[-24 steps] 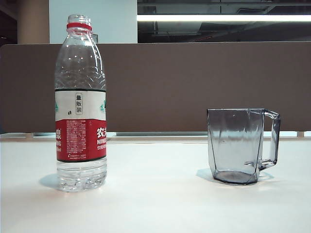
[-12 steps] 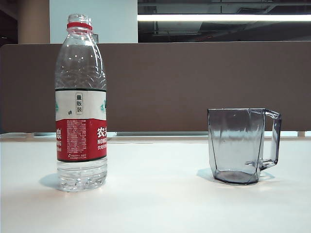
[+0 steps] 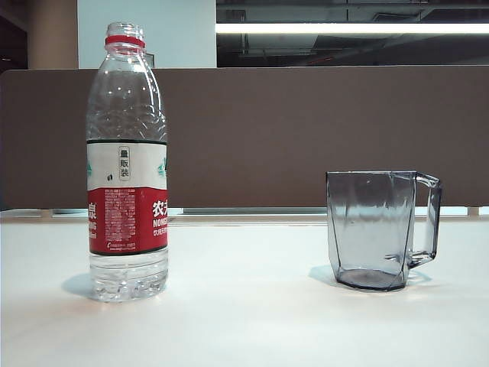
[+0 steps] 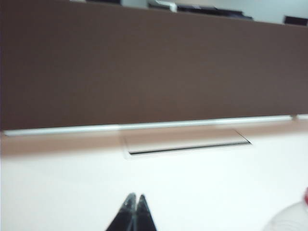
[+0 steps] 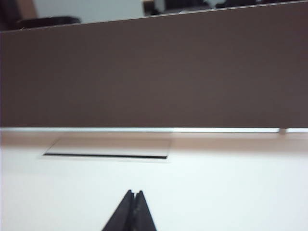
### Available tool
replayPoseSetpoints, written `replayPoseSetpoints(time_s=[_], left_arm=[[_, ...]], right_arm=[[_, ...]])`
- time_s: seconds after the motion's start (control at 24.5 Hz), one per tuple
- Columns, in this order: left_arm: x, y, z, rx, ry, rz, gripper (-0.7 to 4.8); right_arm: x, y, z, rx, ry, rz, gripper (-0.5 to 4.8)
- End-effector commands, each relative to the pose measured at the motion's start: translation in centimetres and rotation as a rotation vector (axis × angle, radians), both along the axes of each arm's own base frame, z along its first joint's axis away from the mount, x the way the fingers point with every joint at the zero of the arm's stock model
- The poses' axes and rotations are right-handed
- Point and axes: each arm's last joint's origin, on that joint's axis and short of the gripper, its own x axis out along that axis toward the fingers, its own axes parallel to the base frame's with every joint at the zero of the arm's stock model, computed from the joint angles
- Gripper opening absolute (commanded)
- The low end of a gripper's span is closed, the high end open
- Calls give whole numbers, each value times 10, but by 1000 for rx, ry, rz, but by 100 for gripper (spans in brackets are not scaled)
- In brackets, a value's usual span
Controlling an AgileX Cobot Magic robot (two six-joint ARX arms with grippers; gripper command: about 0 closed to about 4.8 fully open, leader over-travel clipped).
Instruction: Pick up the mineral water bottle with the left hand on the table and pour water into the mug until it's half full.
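In the exterior view we see nothing shifted since a second ago: the mineral water bottle [image 3: 127, 164] stands upright, uncapped, on the left of the white worktop [image 3: 244, 321], and the mug [image 3: 380, 229] stands well apart on the right, handle outward, with open room between them and in front. In the left wrist view our left tool [image 4: 134, 211] has its fingers pressed together above bare worktop, the bottle's shoulder at the frame edge. In the right wrist view our right tool [image 5: 131, 209] is likewise pressed together; a brown partition [image 5: 154, 72] bounds the far edge.
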Motion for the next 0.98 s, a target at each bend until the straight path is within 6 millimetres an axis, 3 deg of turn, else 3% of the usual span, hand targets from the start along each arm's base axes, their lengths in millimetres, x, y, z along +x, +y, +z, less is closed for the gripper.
replayPoseSetpoints(time_s=[0.04, 0.29, 0.7, 0.74, 0.86, 0.94, 0.98], left_arm=[[6, -8, 9, -2, 12, -70, -5], [17, -36, 12, 21, 96, -246, -5], [14, -40, -2, 47, 248, -349, -4], [14, -40, -3, 47, 261, -371, 31], [12, -42, -5, 50, 284, -427, 208], [11, -42, -8, 72, 300, -445, 286], [11, -42, -10, 91, 310, -447, 363]], right_arm=[[1, 3, 11, -2, 59, 39, -2], [2, 16, 8, -22, 171, 184, -2], [-9, 31, -11, -106, 372, 307, -2], [-10, 31, -12, -117, 381, 320, -2], [-10, 32, -12, -120, 377, 330, -2], [-10, 32, -11, -119, 373, 330, -2], [-10, 32, -11, -118, 371, 330, -1]])
